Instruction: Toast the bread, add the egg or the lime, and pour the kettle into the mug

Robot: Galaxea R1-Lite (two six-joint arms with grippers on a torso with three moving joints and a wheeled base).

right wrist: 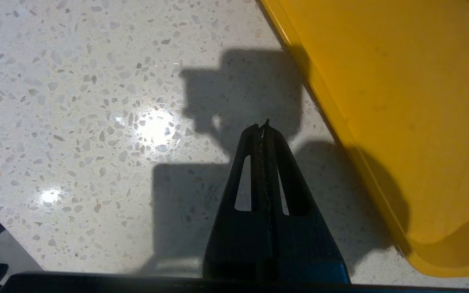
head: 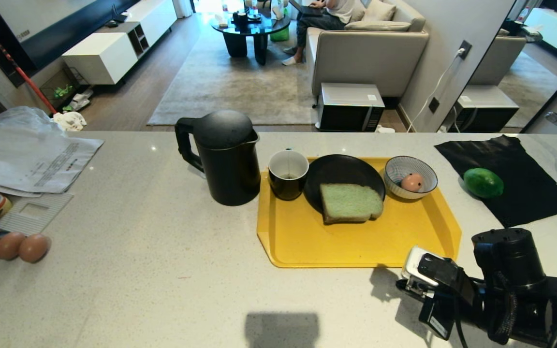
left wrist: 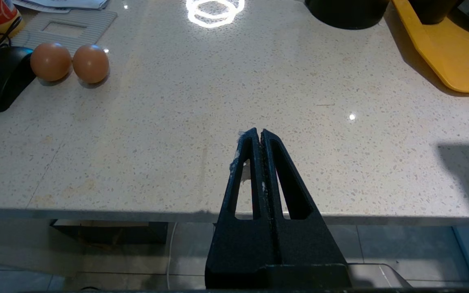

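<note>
My right gripper (right wrist: 264, 130) hangs pinched shut and empty over the table (head: 138, 270) just off the yellow tray's (head: 356, 246) near corner, probably lined up for the bread (head: 351, 202) lying on the black plate (head: 341, 174) there, left gripper (left wrist: 257, 136) shut too.

Speckled counter (head: 162, 290) bears kettle (head: 225, 157), yellow tray (head: 356, 241), black cloth (head: 515, 179), two brown eggs (head: 22, 246).
</note>
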